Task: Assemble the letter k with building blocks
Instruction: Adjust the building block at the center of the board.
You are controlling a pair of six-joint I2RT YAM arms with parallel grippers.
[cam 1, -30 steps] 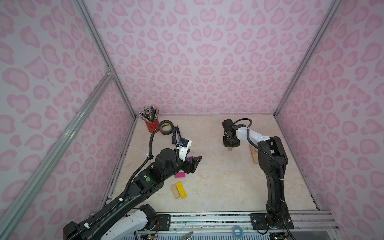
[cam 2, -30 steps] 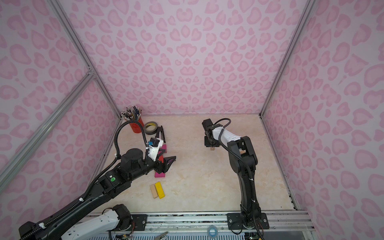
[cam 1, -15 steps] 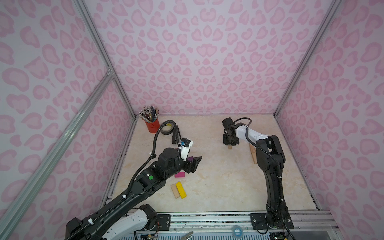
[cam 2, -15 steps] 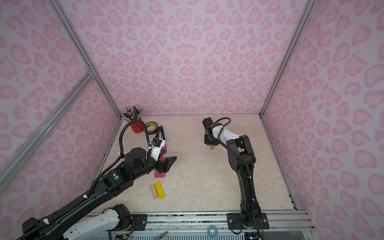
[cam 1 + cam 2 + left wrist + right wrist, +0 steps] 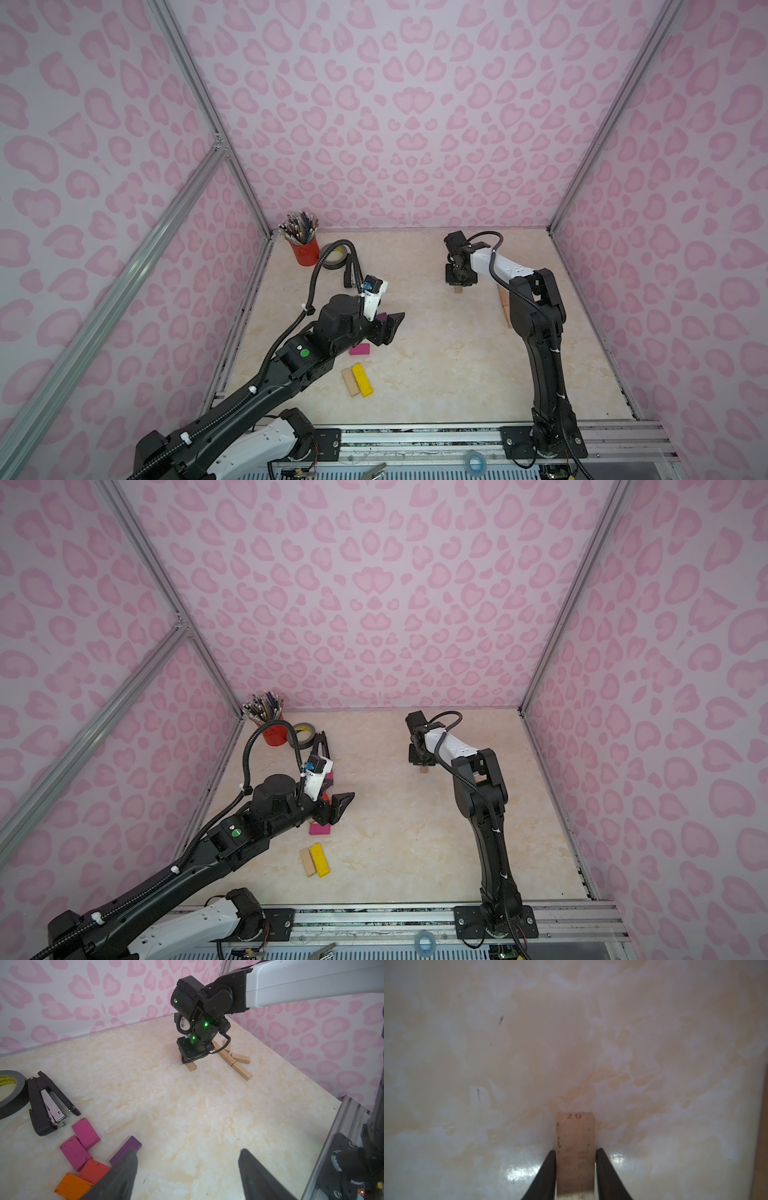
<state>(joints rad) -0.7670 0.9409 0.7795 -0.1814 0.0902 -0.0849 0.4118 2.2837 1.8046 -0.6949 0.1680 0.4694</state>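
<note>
Right wrist view: my right gripper (image 5: 576,1151) clamps a wood block (image 5: 576,1130) low on the table (image 5: 529,1043), near the other wood bars (image 5: 239,1067). I'd align it squarely, then release gently. My left gripper (image 5: 188,1152) gapes, empty.

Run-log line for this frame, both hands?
left hand: open, empty, near coloured blocks | right hand: closed on wood block, at table | laid wood blocks: partial K
</note>
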